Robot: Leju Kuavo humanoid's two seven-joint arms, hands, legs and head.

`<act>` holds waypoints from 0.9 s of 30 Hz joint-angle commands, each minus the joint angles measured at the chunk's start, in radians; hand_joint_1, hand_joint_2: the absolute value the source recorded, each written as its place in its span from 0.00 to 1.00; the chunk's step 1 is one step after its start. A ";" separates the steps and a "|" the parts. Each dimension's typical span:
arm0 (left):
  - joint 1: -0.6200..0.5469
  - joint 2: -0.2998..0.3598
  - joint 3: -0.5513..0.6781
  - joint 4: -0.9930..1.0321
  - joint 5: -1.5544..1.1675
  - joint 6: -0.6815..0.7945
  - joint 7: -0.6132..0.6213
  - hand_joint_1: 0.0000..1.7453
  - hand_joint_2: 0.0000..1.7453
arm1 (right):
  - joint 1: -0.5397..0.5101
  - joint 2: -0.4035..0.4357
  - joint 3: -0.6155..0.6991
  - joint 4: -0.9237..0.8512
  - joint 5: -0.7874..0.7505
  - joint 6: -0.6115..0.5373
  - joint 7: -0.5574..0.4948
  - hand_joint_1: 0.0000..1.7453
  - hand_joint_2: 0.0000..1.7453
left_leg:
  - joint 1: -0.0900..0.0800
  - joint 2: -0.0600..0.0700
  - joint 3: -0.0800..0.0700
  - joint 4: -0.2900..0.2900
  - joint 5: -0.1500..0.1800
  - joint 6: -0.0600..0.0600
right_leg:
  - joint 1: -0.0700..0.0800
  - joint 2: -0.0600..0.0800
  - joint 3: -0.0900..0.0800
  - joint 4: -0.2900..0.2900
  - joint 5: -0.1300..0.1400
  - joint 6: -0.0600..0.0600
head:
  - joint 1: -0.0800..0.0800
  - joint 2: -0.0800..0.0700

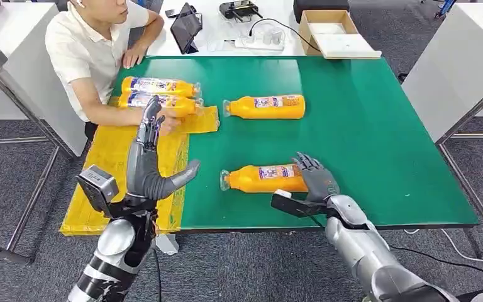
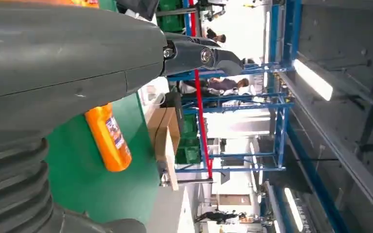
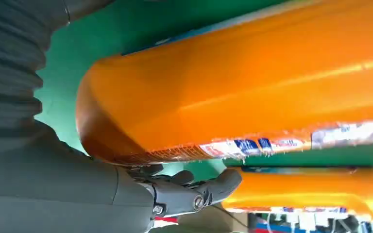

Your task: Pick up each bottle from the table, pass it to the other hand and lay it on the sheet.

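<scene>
Roughly halfway, by my reading: two orange bottles lie side by side at the far end of the yellow sheet, at about ten o'clock on the green table, and two more wait on the bare green. A seated person's hand rests on the sheet just beside the nearer of the laid pair.

Of the two left, the far bottle lies on its side near the table's middle, cap toward the sheet, untouched. The near bottle lies toward six o'clock, also on its side with its cap pointing to nine o'clock. The right hand is at this bottle's base end, fingers spread over the top of it; the right wrist view shows the orange body right against the palm with a finger extended alongside, but whether the grasp has closed I cannot tell.

The left hand hovers above the sheet's inner edge, upright, released, fingers extended and thumb stretched toward the table, holding nothing.

What remains, I judge, is to lift this near bottle, pass it across to the waiting left hand, lay it on the sheet, then do likewise with the far one.
</scene>
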 commanded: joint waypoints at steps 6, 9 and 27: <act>-0.053 0.008 -0.023 0.087 0.008 -0.008 0.015 0.00 1.00 | -0.053 -0.010 0.109 0.088 0.016 0.054 0.015 0.00 1.00 | 0.001 -0.001 0.003 -0.001 -0.001 -0.002 | 0.001 -0.003 0.003 -0.001 -0.001 -0.002 | 0.000 0.000; -0.055 0.002 -0.022 0.099 0.012 -0.017 0.022 0.00 1.00 | -0.069 -0.014 0.145 0.087 0.021 0.113 0.049 0.00 1.00 | 0.001 -0.001 0.002 0.000 -0.001 -0.002 | 0.001 -0.002 0.003 0.000 -0.001 -0.002 | 0.000 0.000; -0.092 -0.018 -0.039 0.169 -0.001 -0.034 0.035 0.00 1.00 | -0.114 -0.048 0.237 0.206 0.023 0.307 0.163 1.00 1.00 | 0.001 -0.006 0.006 -0.002 0.001 -0.002 | 0.002 -0.007 0.008 -0.003 -0.001 -0.002 | 0.000 0.000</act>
